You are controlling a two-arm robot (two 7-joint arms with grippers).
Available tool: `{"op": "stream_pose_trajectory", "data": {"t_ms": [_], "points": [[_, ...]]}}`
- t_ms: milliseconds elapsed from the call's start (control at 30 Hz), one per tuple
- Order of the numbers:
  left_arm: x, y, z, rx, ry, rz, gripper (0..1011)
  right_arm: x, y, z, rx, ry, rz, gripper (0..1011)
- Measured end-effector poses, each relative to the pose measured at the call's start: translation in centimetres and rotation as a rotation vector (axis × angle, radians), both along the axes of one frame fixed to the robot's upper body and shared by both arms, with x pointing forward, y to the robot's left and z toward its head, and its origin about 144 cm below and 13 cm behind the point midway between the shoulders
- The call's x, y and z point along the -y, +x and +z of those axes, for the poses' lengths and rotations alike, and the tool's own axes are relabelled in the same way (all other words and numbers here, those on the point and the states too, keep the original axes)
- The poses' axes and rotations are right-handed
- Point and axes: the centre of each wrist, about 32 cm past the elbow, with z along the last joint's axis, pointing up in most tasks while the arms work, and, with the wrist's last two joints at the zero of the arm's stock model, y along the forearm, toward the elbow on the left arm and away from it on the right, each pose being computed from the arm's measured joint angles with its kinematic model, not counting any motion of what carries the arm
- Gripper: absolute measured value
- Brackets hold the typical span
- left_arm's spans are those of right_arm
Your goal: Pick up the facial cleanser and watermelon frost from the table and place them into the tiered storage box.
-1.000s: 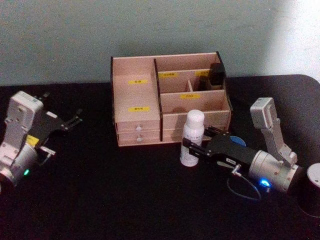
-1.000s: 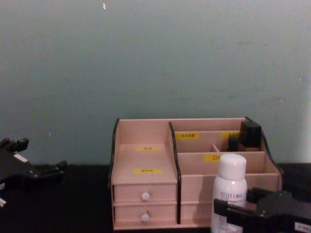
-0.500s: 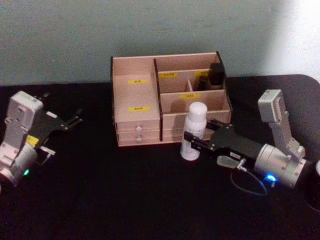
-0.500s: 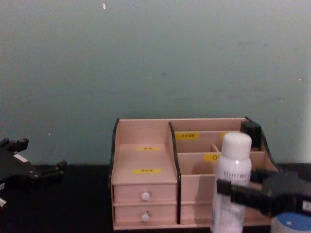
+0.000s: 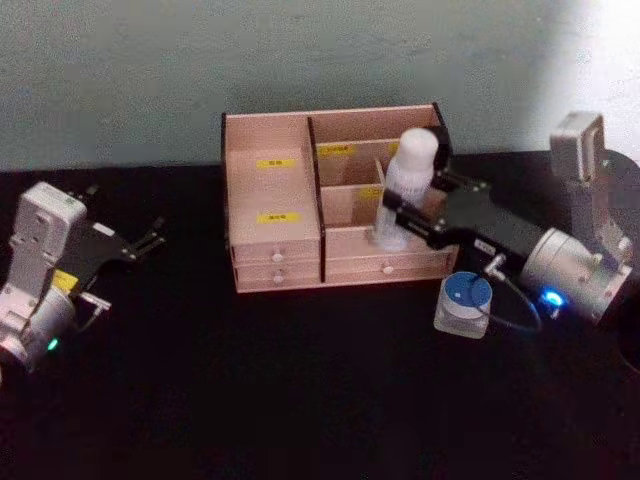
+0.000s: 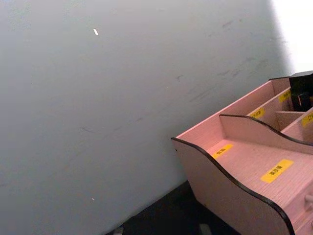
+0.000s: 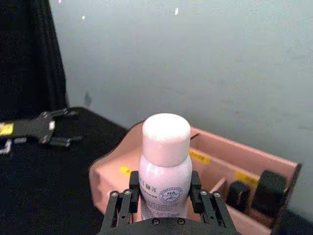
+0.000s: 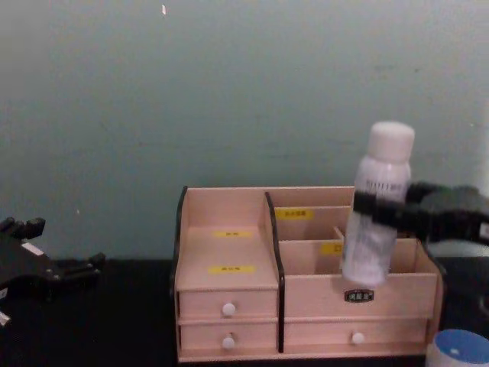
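While the right gripper has its two black fingers clamped on the waist of the white plastic bottle with a rounded white cap, I see the bottle held off the black tabletop and in front of the right half of the wide pale pinkish-wood tiered storage box with dark curved side edges and yellow labels. From the chest camera the bottle leans a little, cap toward the right, and its base is in full view in front of the front wall of the lower right compartment of the box, just above the small dark plate on the right drawer; the base is not yet inside the compartment. On the right wrist camera the fingers press both sides of the bottle, and two black block-like items stand in the rear right compartment of the box. A small white container with a round blue lid sits on the tabletop in front of the box's right corner, under the right arm and apart from the box. The left gripper rests at the table's left side, well apart from the box, its fingers spread with nothing between them. The left wrist camera looks at the box's curved left wall
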Motion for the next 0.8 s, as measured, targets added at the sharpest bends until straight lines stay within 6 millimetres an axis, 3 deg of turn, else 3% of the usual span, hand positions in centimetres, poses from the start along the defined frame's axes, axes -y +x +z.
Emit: {"op": "stream_pose_trajectory", "data": {"t_ms": [333,800], "points": [[0.0,0.0,0.0,0.000,0.000,0.000,1001,-0.1,1.9,1.5,0.025,0.039,-0.046,595],[0.0,0.0,0.0,0.000,0.000,0.000,1001,-1.4,5.3,1.4,-0.001,0.047,-0.067,595]]}}
